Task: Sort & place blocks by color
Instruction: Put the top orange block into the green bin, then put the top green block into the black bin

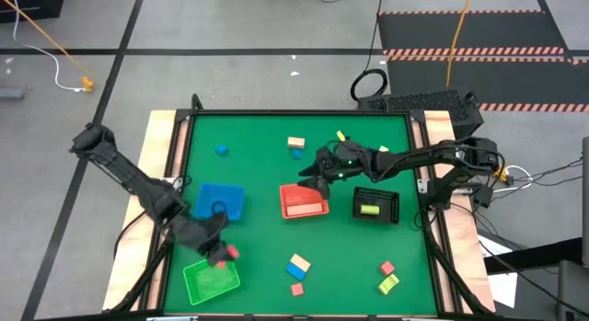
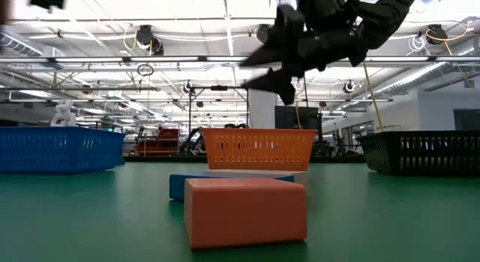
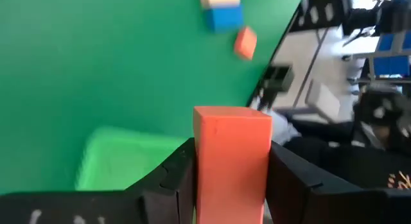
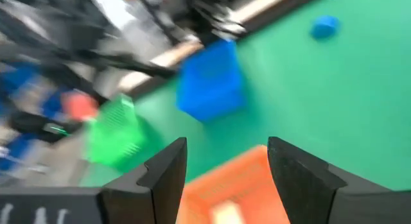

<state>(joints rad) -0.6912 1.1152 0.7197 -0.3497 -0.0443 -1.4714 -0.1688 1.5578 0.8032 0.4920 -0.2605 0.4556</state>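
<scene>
My left gripper (image 1: 224, 254) is shut on a red block (image 3: 231, 153), just past the far right corner of the green tray (image 1: 210, 280). My right gripper (image 4: 228, 166) is open and hangs over the red tray (image 1: 302, 201), touching nothing; it also shows high in the low view (image 2: 279, 63). On the table lie loose blocks: a tan one (image 1: 295, 143), two blue ones (image 1: 296, 154) (image 1: 222, 150), a yellow one (image 1: 340, 135), a tan-and-blue pair (image 1: 297, 264), two red ones (image 1: 296, 289) (image 1: 386, 267) and a yellow-green one (image 1: 388, 284). My left gripper pinches the red block between its two fingers, one finger (image 3: 170, 182) on each of two opposite side faces (image 3: 205, 166). The block's free end sticks out past the fingertips. It is lifted clear of the table, beside the green tray (image 3: 125, 163).
The blue tray (image 1: 219, 201) sits far of the green tray. The black tray (image 1: 375, 206) at the right holds a yellow-green block (image 1: 369, 210). A wooden rim (image 1: 170, 155) frames the green mat. In the low view a red block (image 2: 246, 209) stands close to the camera.
</scene>
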